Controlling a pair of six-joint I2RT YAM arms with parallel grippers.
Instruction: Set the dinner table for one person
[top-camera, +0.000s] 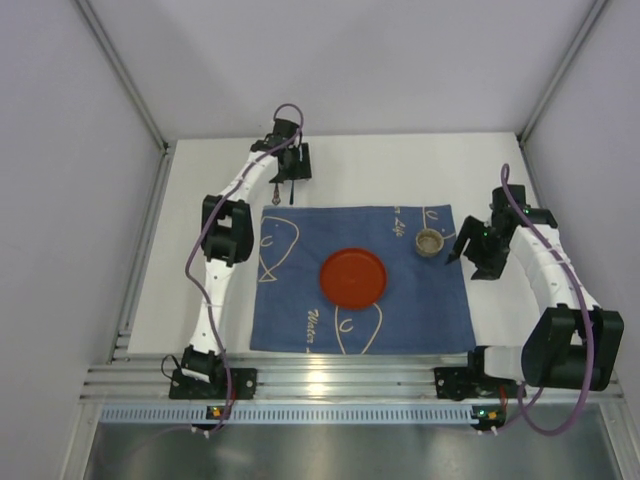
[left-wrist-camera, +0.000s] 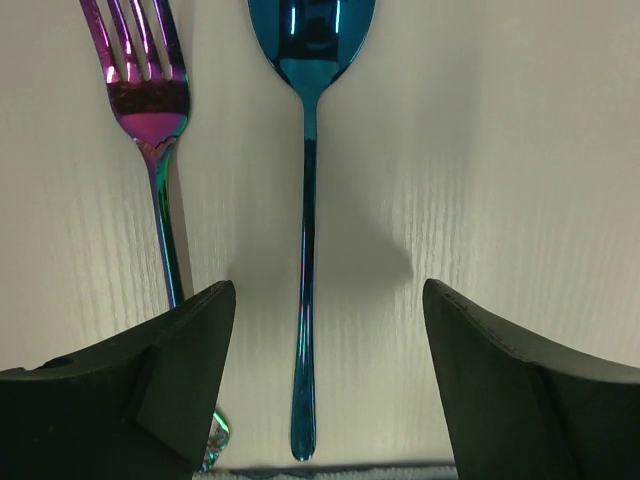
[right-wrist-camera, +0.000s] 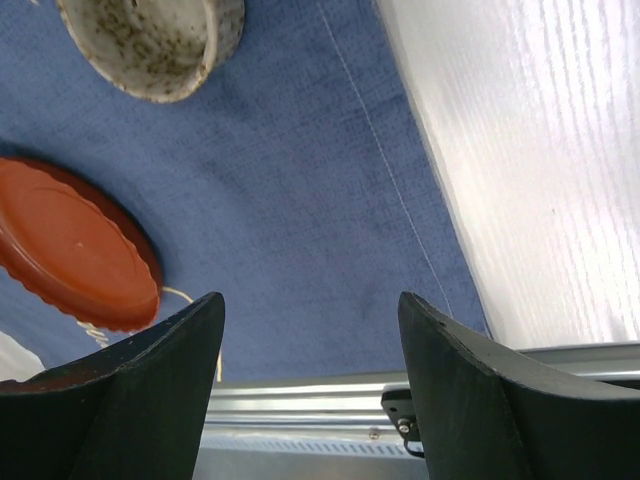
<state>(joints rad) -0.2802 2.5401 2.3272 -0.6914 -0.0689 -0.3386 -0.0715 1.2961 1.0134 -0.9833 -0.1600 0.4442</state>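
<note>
- Table (top-camera: 380, 170): white top under both arms; blue cloth (top-camera: 420, 300) lies on its middle.
- On the cloth: red plate (top-camera: 354, 277) in the centre, speckled cup (top-camera: 429, 241) near the far right corner, apart from the plate.
- Fork (left-wrist-camera: 150, 110) and spoon (left-wrist-camera: 307, 230) lie side by side on bare table just past the cloth's far left edge, not touching.
- Left gripper (left-wrist-camera: 328, 290): wide open, straddling the spoon handle, no contact, nothing held.
- Right gripper (right-wrist-camera: 310, 300): part open, empty, over the cloth's right edge, beside the cup.
</note>
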